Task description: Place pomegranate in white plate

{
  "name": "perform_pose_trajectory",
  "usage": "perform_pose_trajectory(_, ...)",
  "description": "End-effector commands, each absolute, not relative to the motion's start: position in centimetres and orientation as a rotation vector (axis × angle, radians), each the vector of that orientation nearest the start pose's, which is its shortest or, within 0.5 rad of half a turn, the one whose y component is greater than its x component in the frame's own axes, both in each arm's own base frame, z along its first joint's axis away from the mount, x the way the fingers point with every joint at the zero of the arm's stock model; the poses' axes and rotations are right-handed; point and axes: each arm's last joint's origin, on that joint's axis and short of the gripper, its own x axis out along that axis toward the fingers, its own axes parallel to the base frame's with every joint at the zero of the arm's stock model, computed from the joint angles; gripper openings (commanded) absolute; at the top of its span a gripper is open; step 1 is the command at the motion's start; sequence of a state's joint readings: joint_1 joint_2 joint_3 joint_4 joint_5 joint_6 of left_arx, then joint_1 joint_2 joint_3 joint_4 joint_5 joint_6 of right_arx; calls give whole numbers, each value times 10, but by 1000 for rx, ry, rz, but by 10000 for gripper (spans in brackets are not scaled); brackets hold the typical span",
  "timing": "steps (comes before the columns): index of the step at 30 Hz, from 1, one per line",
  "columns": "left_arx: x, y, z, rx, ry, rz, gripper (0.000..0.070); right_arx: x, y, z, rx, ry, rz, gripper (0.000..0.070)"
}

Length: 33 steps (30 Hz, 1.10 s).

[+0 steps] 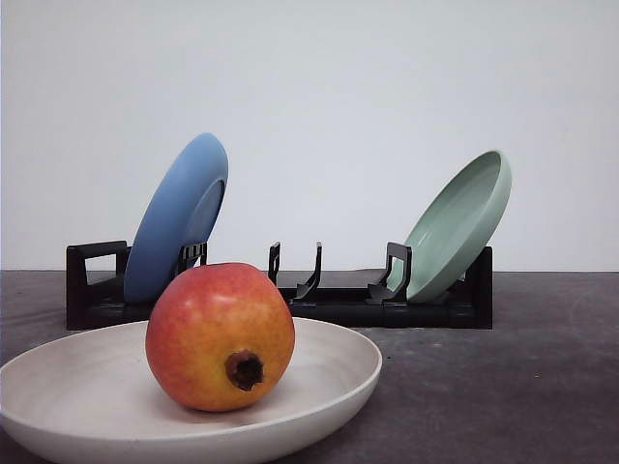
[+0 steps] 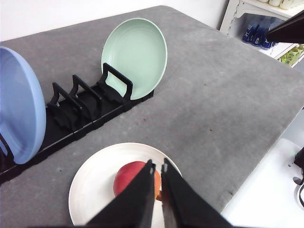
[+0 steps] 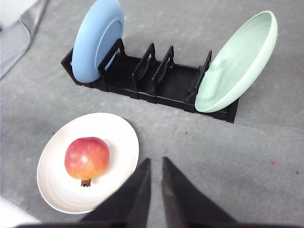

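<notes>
Close to the front camera, the pomegranate (image 1: 221,335) sits inside the white plate (image 1: 329,372), red on top shading to orange-yellow below, its dark calyx nub turned toward the camera. Behind it on the grey table (image 1: 522,367) stands a black dish rack (image 1: 338,295), with a blue plate (image 1: 176,218) leaning at its left end and a pale green plate (image 1: 459,224) leaning at its right end. From the left wrist camera, the left gripper (image 2: 157,167) hangs above the white plate (image 2: 95,183), its two dark fingers (image 2: 137,199) drawn nearly together with a thin gap between them and nothing held; the pomegranate (image 2: 130,176) lies directly under the fingertips, partly hidden by them. Beyond the gripper the dish rack (image 2: 85,109) runs across the table (image 2: 223,104), carrying the blue plate (image 2: 19,121) at one end and the pale green plate (image 2: 137,54) at the other. From the right wrist camera, the right gripper (image 3: 156,162) hovers over bare table (image 3: 237,152), fingers (image 3: 178,194) likewise almost closed and empty. The white plate (image 3: 114,135) with the pomegranate (image 3: 87,158) on it lies off to one side of this gripper, apart from it, calyx pointing away from the rack. Farther ahead of the fingertips the dish rack (image 3: 152,78) holds the blue plate (image 3: 97,38) and the pale green plate (image 3: 237,61).
</notes>
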<state>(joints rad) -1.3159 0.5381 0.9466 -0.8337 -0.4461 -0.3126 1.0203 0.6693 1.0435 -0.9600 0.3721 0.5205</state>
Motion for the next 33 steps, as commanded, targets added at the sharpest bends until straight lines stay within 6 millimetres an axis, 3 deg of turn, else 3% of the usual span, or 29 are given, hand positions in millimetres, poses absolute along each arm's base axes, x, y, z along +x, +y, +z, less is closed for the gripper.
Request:
perform_pose_trajectory(1, 31, -74, 356, 48, 390, -815, 0, 59, 78, 365, 115, 580, 501, 19)
perform_pose_trajectory(17, 31, -72, 356, 42, 384, -816, 0, 59, 78, 365, 115, 580, 501, 19)
perform_pose_trajectory(23, 40, -63, 355, 98, 308, -651, 0, 59, 78, 365, 115, 580, 501, 19)
perform_pose_trajectory(28, 61, -60, 335, 5, 261, -447, 0, 59, 78, 365, 115, 580, 501, 19)
perform_pose_trajectory(33, 75, -51, 296, 24, 221, -428, 0, 59, 78, 365, 115, 580, 501, 19)
